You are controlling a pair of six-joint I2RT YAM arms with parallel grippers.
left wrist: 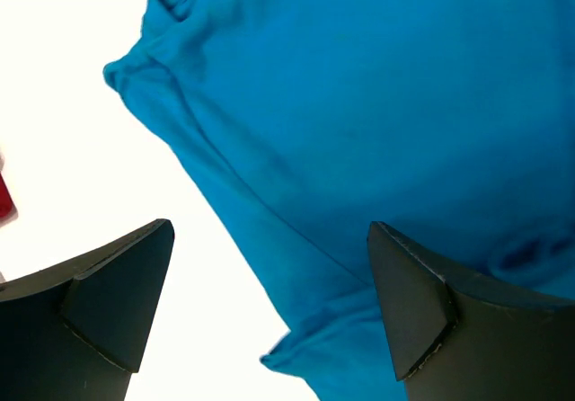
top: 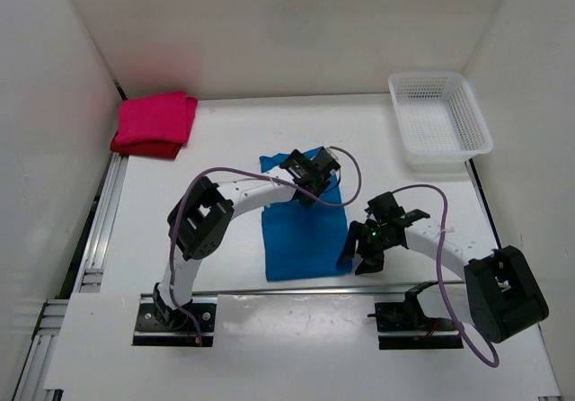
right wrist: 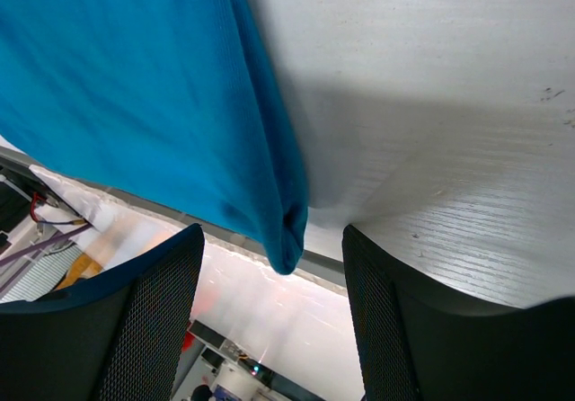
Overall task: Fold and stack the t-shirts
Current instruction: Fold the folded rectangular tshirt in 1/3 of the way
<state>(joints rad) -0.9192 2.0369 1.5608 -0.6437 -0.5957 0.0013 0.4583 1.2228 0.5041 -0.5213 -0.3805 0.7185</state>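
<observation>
The bright blue t-shirt (top: 301, 230) lies folded as a long strip in the middle of the table. A magenta-pink t-shirt (top: 154, 119) sits folded on top of a dark red one (top: 144, 147) at the far left. My left gripper (top: 312, 188) hovers over the blue strip's far end. In the left wrist view the gripper (left wrist: 269, 293) is open, with the blue cloth (left wrist: 377, 104) spread below it. My right gripper (top: 357, 259) is at the strip's near right corner. In the right wrist view it (right wrist: 274, 275) is open, and the blue corner (right wrist: 287, 239) hangs between its fingers untouched.
A white mesh basket (top: 440, 122) stands at the back right of the table. White walls close in the left, far and right sides. The table's near edge (right wrist: 377, 271) runs just under the right gripper. A sliver of red cloth (left wrist: 4, 199) shows at the left wrist view's edge.
</observation>
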